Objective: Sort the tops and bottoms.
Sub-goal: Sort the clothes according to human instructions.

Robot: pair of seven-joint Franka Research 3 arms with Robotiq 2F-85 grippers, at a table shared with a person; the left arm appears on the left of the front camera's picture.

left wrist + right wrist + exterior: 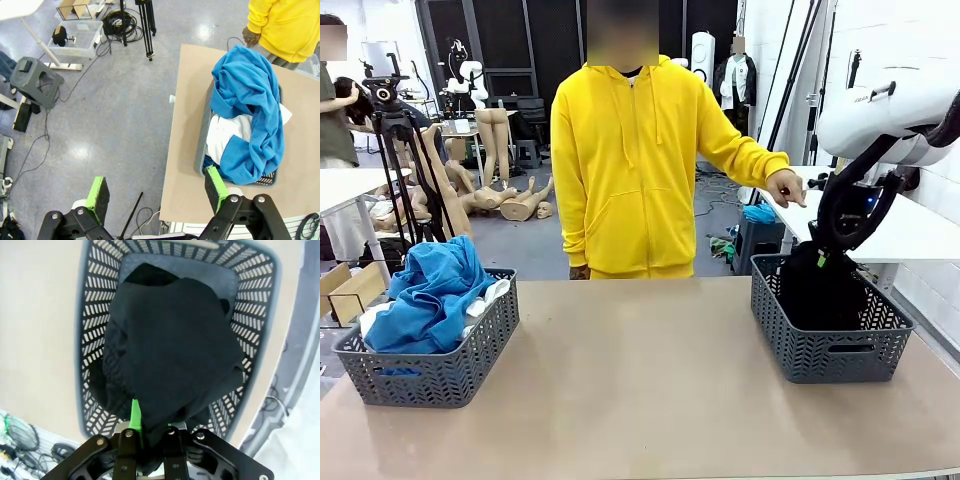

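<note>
The bottoms (820, 290), a plain black garment, hang from my right gripper (818, 256) down into the grey basket (830, 355) at the table's right. In the right wrist view the jaws (147, 427) are shut on a fold of the black cloth (175, 350), one green pad (135, 420) showing beside it, above the basket (95, 340). The tops lie heaped in the left basket (430, 375): blue cloth (430, 295) over a white shirt (490, 295). My left gripper (156, 192) stands open high over the floor beside that basket (200, 155), with the blue tops (245, 95) and white shirt (227, 132) below it.
A person in a yellow hooded sweatshirt (630, 170) stands at the far edge, one hand (785, 187) held out near my right arm. Bare tan tabletop (640, 380) lies between the two baskets. A tripod (395, 150) and a white table stand beyond the left basket.
</note>
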